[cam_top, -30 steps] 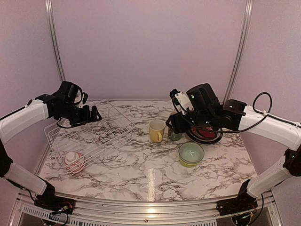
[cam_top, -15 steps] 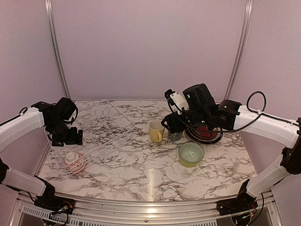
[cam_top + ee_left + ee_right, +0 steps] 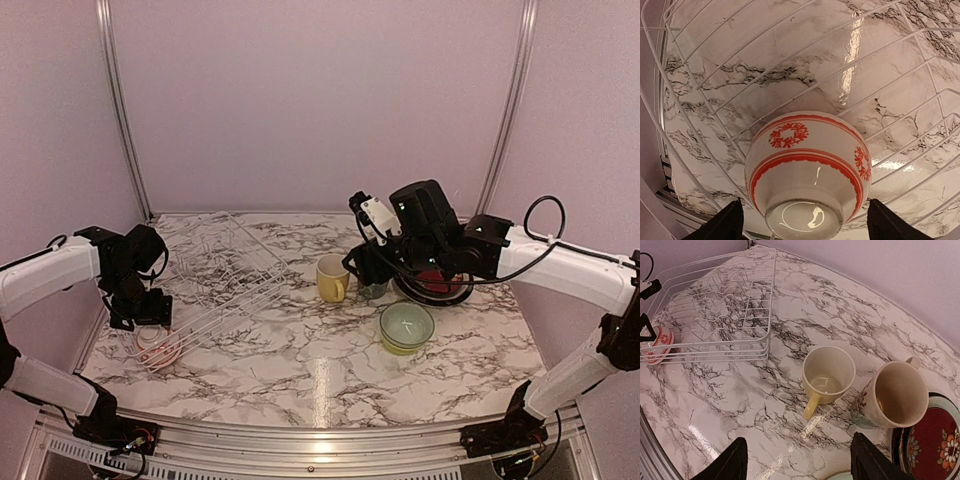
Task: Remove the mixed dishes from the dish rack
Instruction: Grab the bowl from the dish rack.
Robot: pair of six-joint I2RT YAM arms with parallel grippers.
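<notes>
Spread left end effector [image 3: 802,222] wide astride upturned bowl [image 3: 807,165] for a grasp — last dish, seven o'clock in dish rack [image 3: 240,270]. Held right end effector [image 3: 800,462] open, empty.

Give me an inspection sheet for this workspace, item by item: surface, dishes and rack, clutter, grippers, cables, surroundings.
Surface: marble table, glossy.
Job's things: white wire rack holds one red-patterned bowl, upside down at its near left corner; yellow mug, beige mug, green bowl and stacked plates stand on the table.
Clutter: nothing seen.
Grippers: left gripper above the red-patterned bowl, jaws open either side of it; right gripper above the mugs, jaws open, empty.
Cables: black cable loops off the right arm.
Surroundings: pale purple walls, metal posts.
</notes>
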